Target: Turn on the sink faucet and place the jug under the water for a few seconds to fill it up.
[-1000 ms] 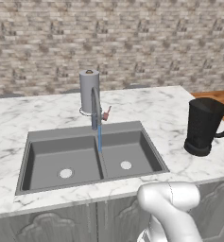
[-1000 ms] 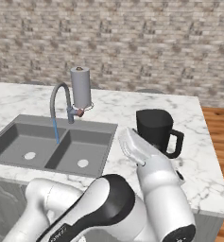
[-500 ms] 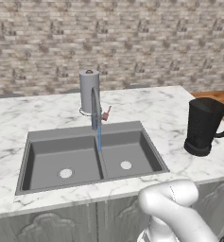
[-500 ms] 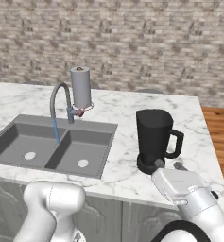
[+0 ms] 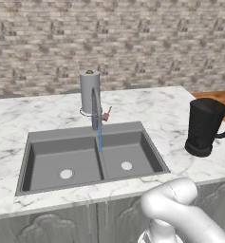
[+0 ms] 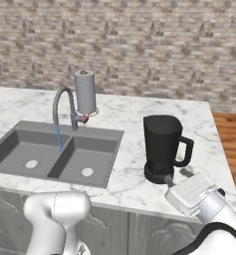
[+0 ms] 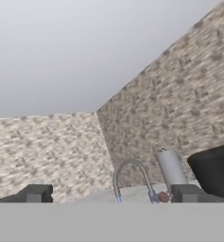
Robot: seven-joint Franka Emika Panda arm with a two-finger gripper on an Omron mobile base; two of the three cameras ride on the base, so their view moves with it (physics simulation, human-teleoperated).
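Jug [image 6: 163,144] is upright on the counter [image 5: 166,114] right of the sink [image 5: 61,156], untouched. Faucet [image 5: 96,107] is already on w/ water [image 5: 100,140] running, so it's the grab step imo. Gripper [image 6: 175,177] sits low by the jug's base, jaws wide open, holding nothing. Next it needs to line up w/ the handle, then close.

Sink [image 5: 61,156] set in counter [image 5: 33,118]; faucet [image 5: 95,108] at its back edge, paper-towel roll [image 5: 89,91] right behind it. Water [image 5: 99,138] drops at the centre divider. Jug [image 5: 204,126] on counter, well right of sink.
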